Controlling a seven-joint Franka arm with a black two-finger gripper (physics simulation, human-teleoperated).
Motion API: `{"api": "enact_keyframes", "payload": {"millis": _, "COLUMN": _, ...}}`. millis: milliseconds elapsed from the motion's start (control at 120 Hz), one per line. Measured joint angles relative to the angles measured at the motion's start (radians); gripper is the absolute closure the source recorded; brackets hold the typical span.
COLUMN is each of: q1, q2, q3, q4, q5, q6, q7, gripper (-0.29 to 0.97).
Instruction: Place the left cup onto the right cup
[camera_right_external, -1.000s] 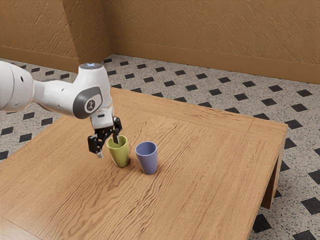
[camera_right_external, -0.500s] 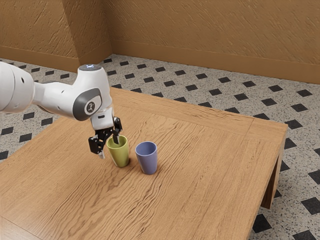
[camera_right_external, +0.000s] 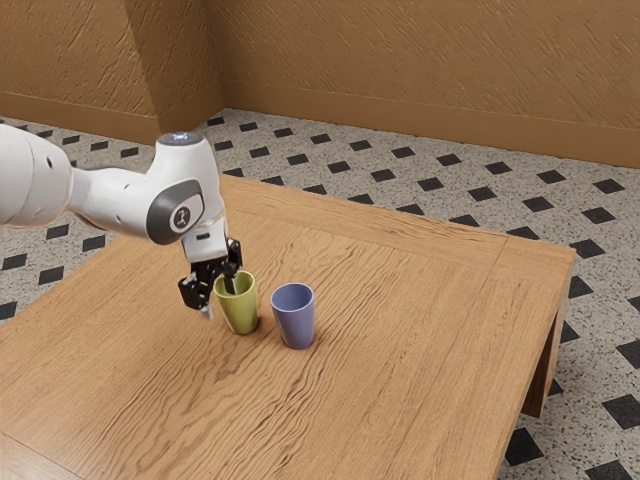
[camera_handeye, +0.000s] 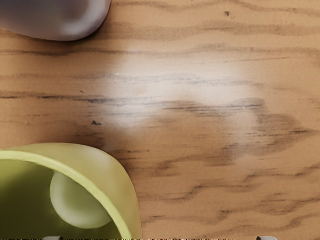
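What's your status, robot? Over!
End effector open, straddling rim of green cup. Cup standing on table, not lifted. Blue cup beside it, nothing between them.

The arm (camera_right_external: 110, 195) is glossy white, built of rounded links joined by bulbous housings. The housing nearest the fingers carries a grey round cap (camera_right_external: 178, 212) with a small white circular mark at its centre. Its crown, on the side away from the fingers, bears a pale bluish disc (camera_right_external: 180, 135). A short white wrist section leads to the gripper (camera_right_external: 217, 297), black and angular. The two fingers (camera_right_external: 190, 292) are black and slim, one ending in a light tip.
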Motion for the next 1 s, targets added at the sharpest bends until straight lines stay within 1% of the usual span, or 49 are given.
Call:
{"api": "enact_keyframes", "payload": {"millis": 175, "q1": 0.001, "q2": 0.001, "q3": 0.000, "q4": 0.001, "q5": 0.000, "q6": 0.004, "q7": -0.001, "gripper": 0.23}}
{"api": "enact_keyframes", "payload": {"millis": 592, "q1": 0.002, "q2": 0.001, "q3": 0.000, "q4": 0.001, "q5": -0.002, "q6": 0.006, "q7": -0.002, "gripper": 0.36}}
{"api": "enact_keyframes", "payload": {"millis": 1000, "q1": 0.004, "q2": 0.001, "q3": 0.002, "q4": 0.001, "q5": -0.001, "q6": 0.023, "q7": -0.003, "gripper": 0.39}}
